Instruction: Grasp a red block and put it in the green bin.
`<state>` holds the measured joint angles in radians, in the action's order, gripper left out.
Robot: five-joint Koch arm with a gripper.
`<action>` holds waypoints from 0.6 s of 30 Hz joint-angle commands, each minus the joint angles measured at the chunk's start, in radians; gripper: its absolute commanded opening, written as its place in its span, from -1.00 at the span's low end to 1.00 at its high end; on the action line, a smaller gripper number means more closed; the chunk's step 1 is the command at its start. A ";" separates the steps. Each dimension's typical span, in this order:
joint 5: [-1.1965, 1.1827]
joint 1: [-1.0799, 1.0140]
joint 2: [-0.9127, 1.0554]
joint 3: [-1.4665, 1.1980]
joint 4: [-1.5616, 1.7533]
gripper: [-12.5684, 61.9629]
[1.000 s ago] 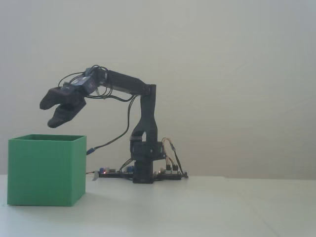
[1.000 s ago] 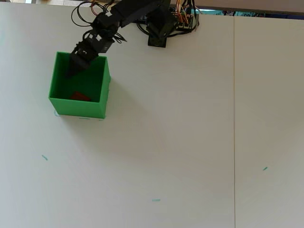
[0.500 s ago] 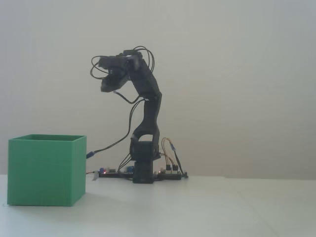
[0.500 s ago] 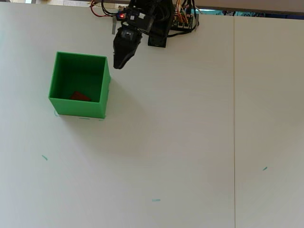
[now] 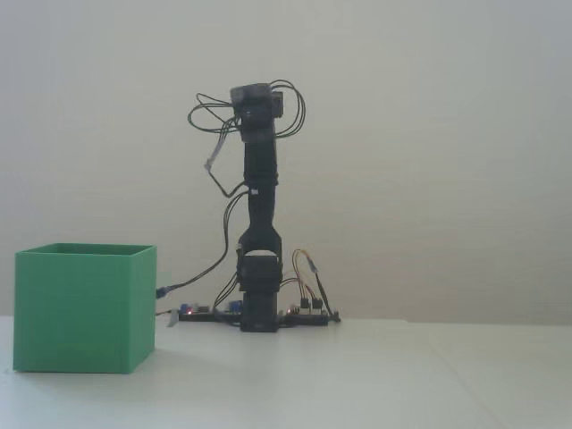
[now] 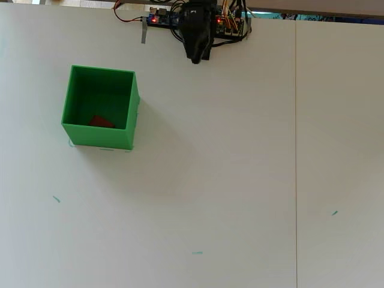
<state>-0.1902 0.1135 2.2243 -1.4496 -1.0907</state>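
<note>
The red block (image 6: pixel 101 122), likely light and rigid, lies inside the green bin (image 6: pixel 130 105); the gripper (image 6: pixel 195 55) folded upright, its fingers' spread unreadable.

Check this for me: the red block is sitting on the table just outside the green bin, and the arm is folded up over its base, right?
Not outside. The overhead view shows the red block lying inside the green bin, on its floor near the front wall. The arm is folded up over its base, as you said.

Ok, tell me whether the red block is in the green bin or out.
In. The overhead view shows the red block lying on the floor of the green bin.
</note>
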 commanded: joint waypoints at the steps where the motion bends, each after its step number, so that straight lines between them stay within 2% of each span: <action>1: -0.109 0.031 0.038 -0.043 0.000 0.15; 5: -0.140 0.061 0.078 -0.189 0.003 0.15; 18: -0.140 0.063 0.101 -0.419 0.025 0.15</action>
<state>-0.3313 0.1764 2.2365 -1.8868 -1.0907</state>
